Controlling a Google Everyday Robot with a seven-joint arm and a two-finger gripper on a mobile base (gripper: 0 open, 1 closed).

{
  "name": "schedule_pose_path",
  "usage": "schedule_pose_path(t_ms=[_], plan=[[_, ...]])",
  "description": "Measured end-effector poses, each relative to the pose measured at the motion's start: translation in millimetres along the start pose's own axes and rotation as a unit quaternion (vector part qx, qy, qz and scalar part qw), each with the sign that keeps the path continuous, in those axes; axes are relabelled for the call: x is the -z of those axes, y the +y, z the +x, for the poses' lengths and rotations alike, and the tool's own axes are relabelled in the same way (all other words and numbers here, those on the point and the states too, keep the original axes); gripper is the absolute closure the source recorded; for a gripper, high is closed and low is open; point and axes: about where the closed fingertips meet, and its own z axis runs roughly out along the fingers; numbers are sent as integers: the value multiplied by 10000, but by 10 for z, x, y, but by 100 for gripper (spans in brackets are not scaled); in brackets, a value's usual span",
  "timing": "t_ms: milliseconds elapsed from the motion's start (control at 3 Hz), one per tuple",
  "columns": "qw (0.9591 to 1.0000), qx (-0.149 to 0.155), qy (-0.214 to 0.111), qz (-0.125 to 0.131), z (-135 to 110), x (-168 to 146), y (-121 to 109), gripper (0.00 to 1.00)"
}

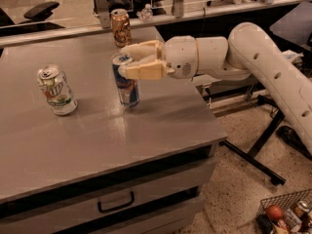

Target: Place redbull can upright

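Redbull can [128,87]: slim, blue-and-silver, red mark mid-body, silver top. Stands upright on desk [97,140], towards the back right. Gripper [125,61] at its top rim.
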Motion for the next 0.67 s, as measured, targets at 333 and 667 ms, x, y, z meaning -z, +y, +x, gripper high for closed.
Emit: schedule_pose_path(t_ms=[333, 667], plan=[[10000, 2, -42, 35, 60, 9, 41, 100], [9998, -58, -71, 156, 123, 18, 76, 85]])
